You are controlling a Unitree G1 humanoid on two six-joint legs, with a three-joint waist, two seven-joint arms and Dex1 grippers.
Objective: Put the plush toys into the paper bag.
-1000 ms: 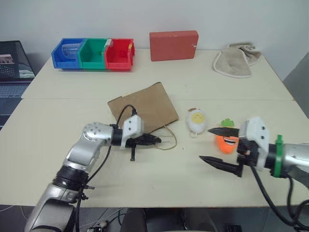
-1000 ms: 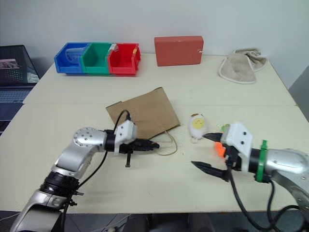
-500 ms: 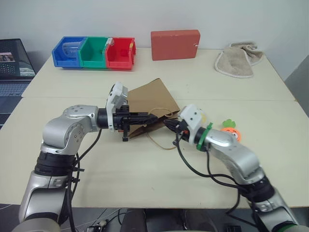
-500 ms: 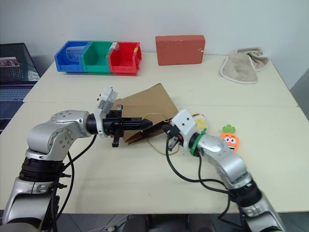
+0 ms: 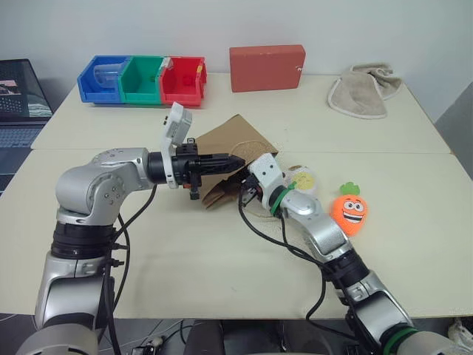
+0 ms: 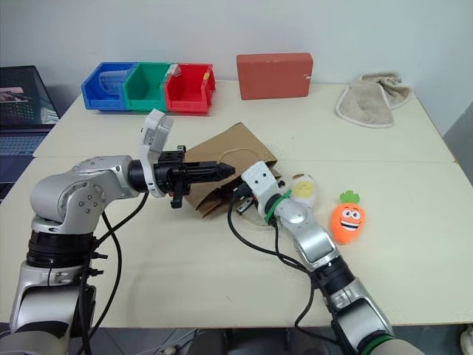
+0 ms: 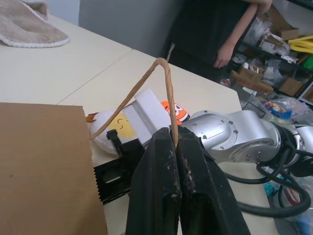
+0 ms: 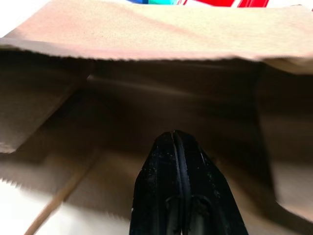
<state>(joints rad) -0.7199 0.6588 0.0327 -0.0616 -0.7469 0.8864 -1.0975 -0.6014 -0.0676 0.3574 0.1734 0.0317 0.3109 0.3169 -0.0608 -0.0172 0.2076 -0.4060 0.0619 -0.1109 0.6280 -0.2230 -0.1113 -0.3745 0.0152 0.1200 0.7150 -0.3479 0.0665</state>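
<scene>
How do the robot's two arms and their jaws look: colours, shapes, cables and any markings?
Both arms are rounded silver metal segments with black joints. Each wrist carries a white blocky housing ahead of the left gripper and the right gripper, whose slim black jaws taper to points. Loose black cables loop along both forearms. The right arm wears a green ring behind its housing; no other markings are legible.

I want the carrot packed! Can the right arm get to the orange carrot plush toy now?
Probably yes. The orange carrot plush toy lies bare on the table just beside that arm, nothing over it. But the right tool is shut, poking into the brown paper bag's mouth, so it must back out first.
</scene>
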